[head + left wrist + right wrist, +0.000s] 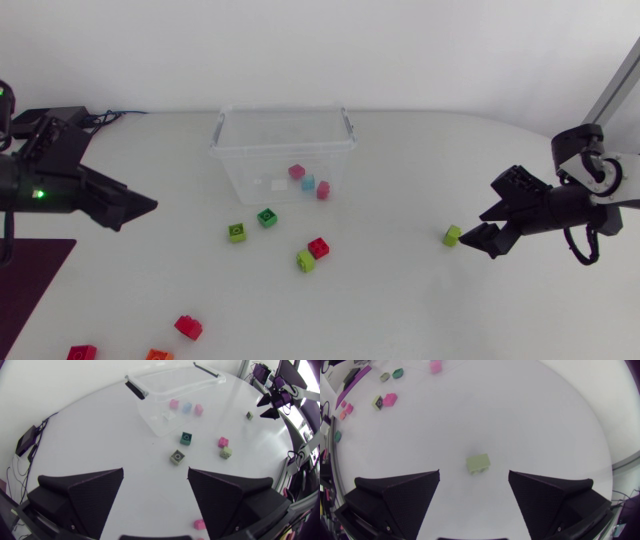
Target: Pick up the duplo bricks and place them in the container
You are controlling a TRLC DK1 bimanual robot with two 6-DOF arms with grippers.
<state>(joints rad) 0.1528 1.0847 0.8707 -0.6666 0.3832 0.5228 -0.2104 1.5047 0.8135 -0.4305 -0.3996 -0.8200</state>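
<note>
Clear plastic container (pixel 246 165), studded cubic bricks (pixel 318 247)

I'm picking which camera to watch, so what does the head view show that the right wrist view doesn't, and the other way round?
Only the head view shows the full rim of the clear container and the light blue brick inside it. Only the right wrist view looks out through the gap between the open fingers of the right end effector, with the lime brick lying just ahead of it, touching neither finger. Both show that lime brick, plus the red brick beside a lime-green brick at mid-table.
</note>
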